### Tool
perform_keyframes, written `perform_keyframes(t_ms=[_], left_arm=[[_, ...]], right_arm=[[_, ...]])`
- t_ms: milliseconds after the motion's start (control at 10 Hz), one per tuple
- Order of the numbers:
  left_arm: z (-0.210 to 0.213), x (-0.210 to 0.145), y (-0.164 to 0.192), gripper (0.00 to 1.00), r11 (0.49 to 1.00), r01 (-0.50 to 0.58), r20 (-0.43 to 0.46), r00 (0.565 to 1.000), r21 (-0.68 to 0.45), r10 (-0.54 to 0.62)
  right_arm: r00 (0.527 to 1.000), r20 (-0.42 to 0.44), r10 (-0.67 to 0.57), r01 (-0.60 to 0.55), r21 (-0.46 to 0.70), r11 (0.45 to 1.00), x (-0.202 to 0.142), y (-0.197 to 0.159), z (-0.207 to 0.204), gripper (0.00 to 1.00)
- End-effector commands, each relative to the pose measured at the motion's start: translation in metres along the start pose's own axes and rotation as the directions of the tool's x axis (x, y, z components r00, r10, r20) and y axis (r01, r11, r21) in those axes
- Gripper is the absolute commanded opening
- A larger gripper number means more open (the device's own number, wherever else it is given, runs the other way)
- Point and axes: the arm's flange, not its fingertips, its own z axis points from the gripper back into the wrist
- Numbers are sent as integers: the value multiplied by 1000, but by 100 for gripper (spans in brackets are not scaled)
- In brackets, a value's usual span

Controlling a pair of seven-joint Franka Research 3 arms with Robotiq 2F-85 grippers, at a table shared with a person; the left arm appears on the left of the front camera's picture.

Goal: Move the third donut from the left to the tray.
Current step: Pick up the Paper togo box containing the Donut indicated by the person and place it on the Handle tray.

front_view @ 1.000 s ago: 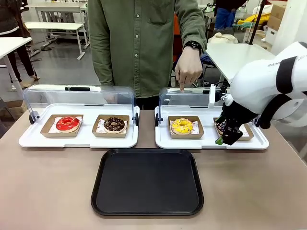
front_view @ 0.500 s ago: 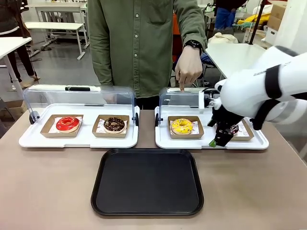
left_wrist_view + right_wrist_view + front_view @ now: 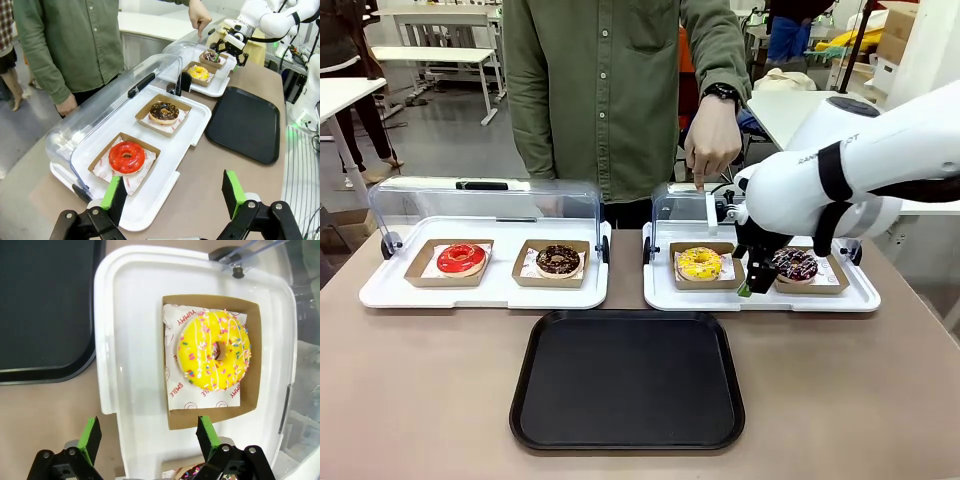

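The third donut [image 3: 699, 263] has yellow icing and sprinkles and lies in a brown cardboard holder [image 3: 252, 365] on the right white tray [image 3: 760, 297]. From above, the right wrist view shows this donut [image 3: 214, 357] just beyond my right gripper [image 3: 148, 432], whose jaws stand open and empty. In the front view my right gripper [image 3: 749, 286] hangs just right of the donut, above the white tray. The black tray [image 3: 627, 380] lies empty at the table's front middle. My left gripper [image 3: 174, 192] is open, hovering near the left white tray's end.
A red donut [image 3: 461, 258] and a chocolate donut [image 3: 558, 259] sit on the left white tray [image 3: 480, 293]. A dark sprinkled donut [image 3: 795, 264] lies right of my gripper. Clear lids [image 3: 485, 205] stand raised behind both trays. The person's finger [image 3: 698, 180] touches the right lid.
My right arm has swung left along the right white tray, from over the dark sprinkled donut to beside the yellow one. Its jaws stay open.
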Motion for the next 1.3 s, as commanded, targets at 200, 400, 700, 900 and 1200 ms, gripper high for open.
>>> perform_keyframes(t_ms=[200,400,700,900,1200], left_arm=[[1,1,-3,100,1000,11,6,1000,-9,-11],[1,1,-3,100,1000,11,6,1000,-9,-11],[1,1,-3,100,1000,11,6,1000,-9,-11],[1,1,-3,100,1000,11,6,1000,-9,-11],[1,1,-3,100,1000,11,6,1000,-9,-11]], right_arm=[[999,-53,-4,4,-10,1000,9,-20,-21,100],[998,-61,8,-9,-27,1000,9,-21,-30,100],[997,-73,18,-22,-55,998,6,-21,-42,100],[998,-68,15,-20,-64,998,3,-24,-48,100],[997,-72,8,-13,-70,997,1,-26,-52,100]])
